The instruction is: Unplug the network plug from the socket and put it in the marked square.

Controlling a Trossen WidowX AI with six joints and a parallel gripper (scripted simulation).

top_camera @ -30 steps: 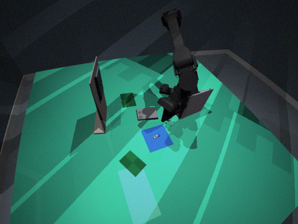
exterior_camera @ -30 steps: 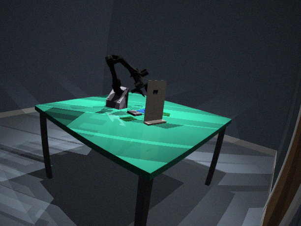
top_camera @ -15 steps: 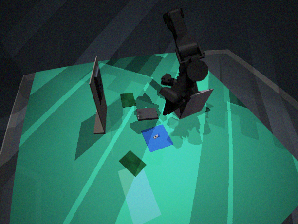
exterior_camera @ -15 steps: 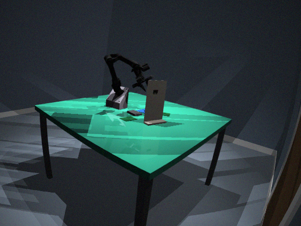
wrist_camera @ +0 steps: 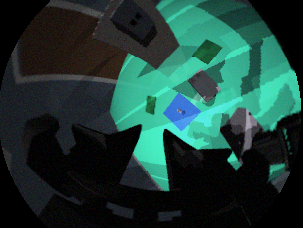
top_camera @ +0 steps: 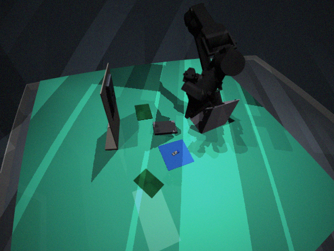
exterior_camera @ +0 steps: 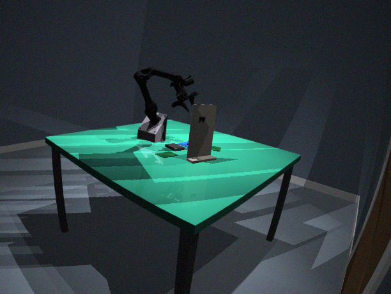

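Blue marked square: one network plug, small and pale, lay within its edges, out of the socket. Gripper: one, raised well above the table, fingers parted, nothing grasped. Upright panel: one, standing on its foot. Green patches: two, flat.

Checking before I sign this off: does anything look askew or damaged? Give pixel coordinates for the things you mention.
Nothing stands out: the plug (top_camera: 175,153) (wrist_camera: 181,111) lies within the blue square (top_camera: 181,161) (wrist_camera: 182,124), the panel (top_camera: 113,123) (exterior_camera: 201,137) (wrist_camera: 163,50) stands upright, and the open gripper (wrist_camera: 151,129) is off the table.
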